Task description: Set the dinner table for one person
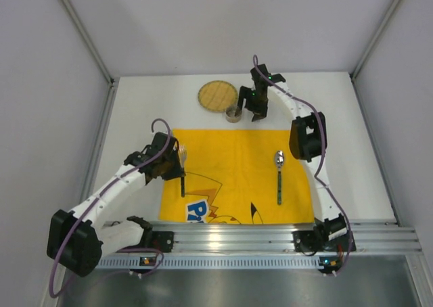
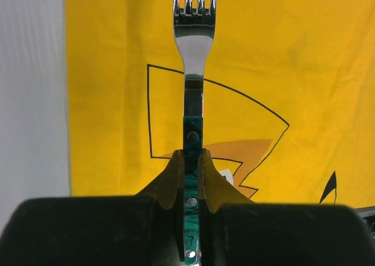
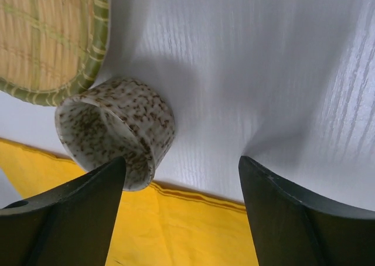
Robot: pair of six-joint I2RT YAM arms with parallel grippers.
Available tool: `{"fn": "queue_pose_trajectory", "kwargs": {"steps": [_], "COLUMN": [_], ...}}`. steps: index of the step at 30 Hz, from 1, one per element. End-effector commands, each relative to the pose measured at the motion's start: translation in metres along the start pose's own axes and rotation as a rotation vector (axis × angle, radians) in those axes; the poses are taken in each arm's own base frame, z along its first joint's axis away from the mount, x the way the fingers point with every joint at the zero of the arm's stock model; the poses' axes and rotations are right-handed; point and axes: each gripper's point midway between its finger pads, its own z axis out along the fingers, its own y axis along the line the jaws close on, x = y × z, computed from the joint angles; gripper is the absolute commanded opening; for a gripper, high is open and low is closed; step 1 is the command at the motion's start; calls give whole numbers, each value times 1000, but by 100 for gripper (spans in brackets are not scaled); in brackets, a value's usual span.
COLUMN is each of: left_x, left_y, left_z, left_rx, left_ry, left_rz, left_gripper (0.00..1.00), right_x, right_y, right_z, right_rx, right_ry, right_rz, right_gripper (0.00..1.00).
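The white dinner table [image 1: 345, 124] carries a yellow cartoon-printed mat [image 1: 233, 161]. My left gripper [image 1: 174, 161] is over the mat's left side. In the left wrist view it [image 2: 192, 156] is shut on the green handle of a fork [image 2: 193, 43], tines pointing away over the mat. A green-handled spoon [image 1: 279, 175] lies on the mat's right side. My right gripper [image 1: 257, 111] is open at the mat's far edge. A speckled cup [image 3: 117, 125] stands around the tip of its left finger [image 3: 88, 201], touching a woven bamboo plate [image 3: 47, 37]. The cup's wall is between the jaws.
The bamboo plate [image 1: 217, 95] and cup [image 1: 233, 113] stand on the bare table behind the mat. A ribbed aluminium rail [image 1: 270, 239] runs along the near edge. Grey walls close in the left, right and far sides.
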Motion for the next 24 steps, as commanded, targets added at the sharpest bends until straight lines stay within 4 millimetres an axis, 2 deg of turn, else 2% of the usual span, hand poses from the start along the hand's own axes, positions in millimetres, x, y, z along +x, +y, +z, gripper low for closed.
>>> {"fn": "queue_pose_trajectory", "kwargs": {"steps": [1,8,9,10,12,13,14,16,17,18,20,21,24], "left_x": [-6,31,34,37,43,46,47,49,49,50,47,46,37], "left_y": [-3,23,25,26,30,32,31,32,31,31,30,30,26], "left_z": [4,30,31,32,32,32,31,32,32,32,31,30,25], "left_rx": [14,-79,-87,-89,-95,-97,-90,-88,-89,-91,-96,-99,-105], "left_ry": [-54,28,35,39,45,52,54,60,61,68,67,64,57], "left_rz": [-53,-66,-70,-70,-67,-67,-66,-66,-66,-68,-67,-63,-42], "left_gripper": [0,0,2,13,24,36,42,57,61,63,66,66,66], "right_x": [-32,-29,-27,-27,-25,-25,-24,-22,-22,-23,-23,-23,-27], "right_y": [20,19,19,20,21,21,21,22,22,22,22,23,29], "right_z": [-12,-3,0,0,2,3,4,6,7,6,6,5,-7], "right_rx": [-33,8,16,17,23,30,34,37,39,41,41,41,23], "right_ry": [-138,-153,-152,-154,-155,-157,-158,-157,-157,-162,-162,-164,-183], "right_rz": [-3,-3,-10,-10,-14,-18,-20,-25,-26,-25,-22,-20,-4], "right_gripper": [77,54,51,50,49,48,48,43,40,30,20,9,0]}}
